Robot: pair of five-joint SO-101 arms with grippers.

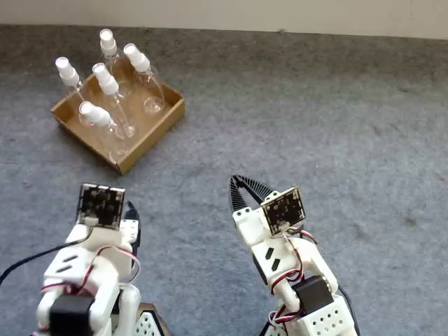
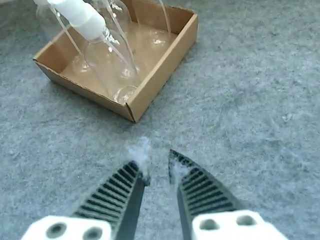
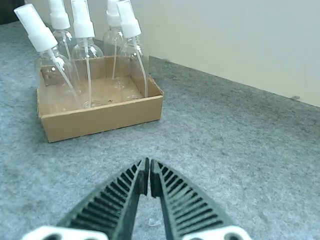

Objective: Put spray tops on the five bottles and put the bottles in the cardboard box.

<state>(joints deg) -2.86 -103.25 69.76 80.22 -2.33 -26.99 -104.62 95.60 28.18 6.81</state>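
Bottles (image 3: 85, 62) of clear plastic, white spray-topped, ahead of the narrowly parted left hand (image 2: 157, 167) and closed right hand (image 3: 149, 172), seem light, slippery; grip necks.

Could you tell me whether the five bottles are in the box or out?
In. All five bottles, each with its white top on, stand upright inside the box.
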